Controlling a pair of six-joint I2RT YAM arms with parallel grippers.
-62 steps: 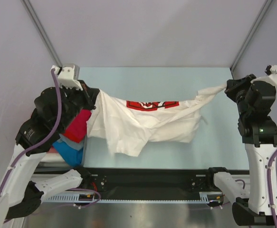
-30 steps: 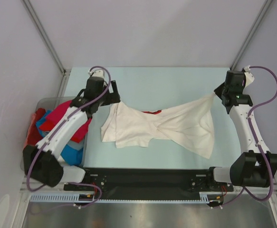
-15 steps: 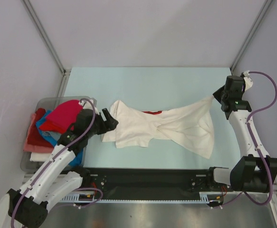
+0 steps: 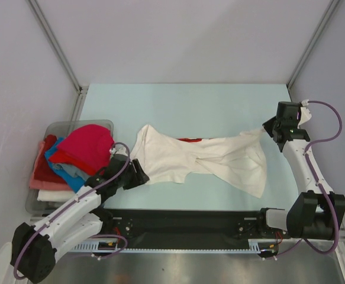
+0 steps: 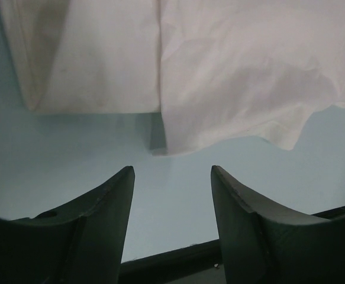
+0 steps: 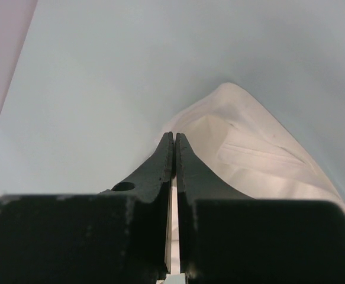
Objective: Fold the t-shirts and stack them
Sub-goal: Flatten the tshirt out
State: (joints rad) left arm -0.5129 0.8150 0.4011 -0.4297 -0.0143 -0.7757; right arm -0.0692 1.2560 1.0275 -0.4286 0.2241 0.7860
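Observation:
A white t-shirt [image 4: 208, 160] lies crumpled across the middle of the table, with a sliver of its red print [image 4: 187, 139] showing. My right gripper [image 4: 268, 128] is shut on the shirt's far right corner, which is lifted a little; in the right wrist view white cloth [image 6: 261, 154] runs in between the closed fingers [image 6: 160, 160]. My left gripper [image 4: 141, 176] stands open just short of the shirt's near left hem [image 5: 219, 136], with nothing between its fingers [image 5: 110, 201]. Magenta-red [image 4: 86, 145], blue [image 4: 63, 165] and pink [image 4: 42, 177] t-shirts are heaped at the left.
The heap of coloured shirts sits in a clear grey plastic bin [image 4: 57, 125] at the table's left edge. A black rail [image 4: 190, 222] runs along the near edge between the arm bases. Pale blue tabletop [image 4: 184, 103] shows behind the shirt.
My left arm has pulled back from the shirt's far left corner to its near left hem, and its jaws have opened. The right gripper still holds its corner, but much lower down.

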